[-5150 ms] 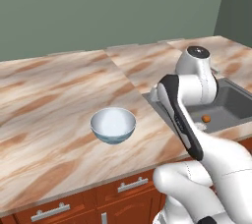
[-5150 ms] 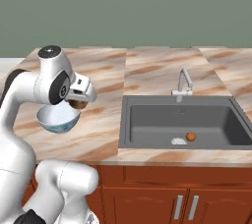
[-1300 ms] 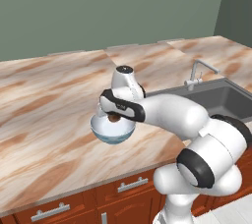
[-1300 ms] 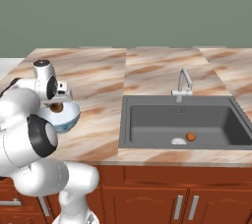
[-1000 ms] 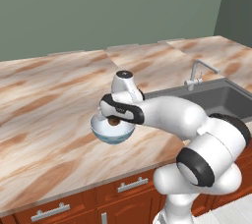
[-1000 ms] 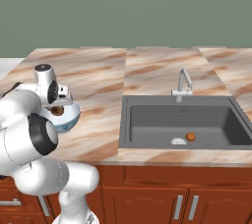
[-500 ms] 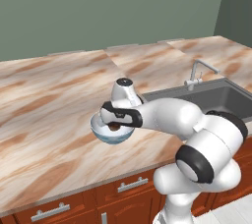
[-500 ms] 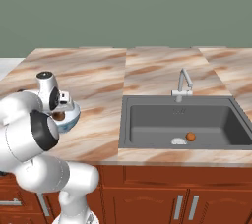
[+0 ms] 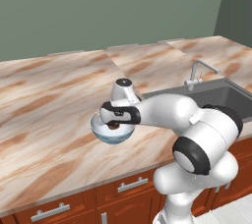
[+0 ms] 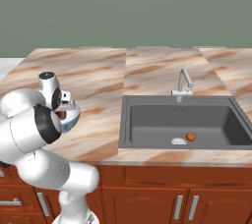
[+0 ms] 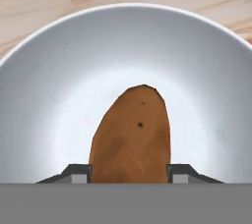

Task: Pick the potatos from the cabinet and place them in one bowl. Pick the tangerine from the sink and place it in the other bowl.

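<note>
Your two-finger gripper [image 11: 129, 174] pinches a rough brown potato [image 11: 131, 137] over the glossy pale bowl [image 11: 44, 95]; releasing high risks it bouncing out.

Bright, even rendered light, sharp throughout, with faint shadows.

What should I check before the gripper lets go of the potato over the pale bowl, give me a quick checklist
1. Potato sits between the two fingertips of the gripper: ok.
2. Gripper is over the inside of the pale bowl, with the bowl's wall behind the potato all round: ok.
3. Bowl stands on the counter, away from its front edge: ok.
4. Potato touching the bowl's floor: cannot tell.
5. Tangerine lies in the sink, waiting for the next pick: ok.
</note>
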Available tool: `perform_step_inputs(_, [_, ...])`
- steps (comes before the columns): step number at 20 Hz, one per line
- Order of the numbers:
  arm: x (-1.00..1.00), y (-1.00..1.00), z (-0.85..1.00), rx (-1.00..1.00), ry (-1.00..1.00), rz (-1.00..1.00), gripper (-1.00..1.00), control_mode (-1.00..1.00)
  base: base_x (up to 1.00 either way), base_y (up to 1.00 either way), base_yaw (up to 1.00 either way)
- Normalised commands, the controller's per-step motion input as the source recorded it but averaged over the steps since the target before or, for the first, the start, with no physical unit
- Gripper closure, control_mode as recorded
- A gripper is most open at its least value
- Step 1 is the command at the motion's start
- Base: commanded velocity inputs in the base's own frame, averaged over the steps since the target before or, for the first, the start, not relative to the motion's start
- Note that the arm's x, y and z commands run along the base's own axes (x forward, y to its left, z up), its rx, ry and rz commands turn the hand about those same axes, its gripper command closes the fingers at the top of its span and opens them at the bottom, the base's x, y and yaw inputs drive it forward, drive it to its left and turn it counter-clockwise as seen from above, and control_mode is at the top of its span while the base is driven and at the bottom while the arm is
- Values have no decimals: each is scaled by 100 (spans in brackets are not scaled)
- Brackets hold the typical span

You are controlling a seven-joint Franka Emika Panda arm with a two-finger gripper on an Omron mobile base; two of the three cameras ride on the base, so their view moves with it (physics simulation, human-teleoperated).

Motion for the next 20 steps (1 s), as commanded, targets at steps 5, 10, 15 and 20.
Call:
perform_step_inputs(5, [1,9,0,0,0,0,100,-100,0,0,0])
perform_step_inputs(10, [10,9,0,-2,-2,0,100,-100,0,0,0])
perform_step_inputs(15, [22,1,0,-5,-6,0,100,-100,0,0,0])
perform_step_inputs(20, [3,0,0,-1,-1,0,100,-100,0,0,0])
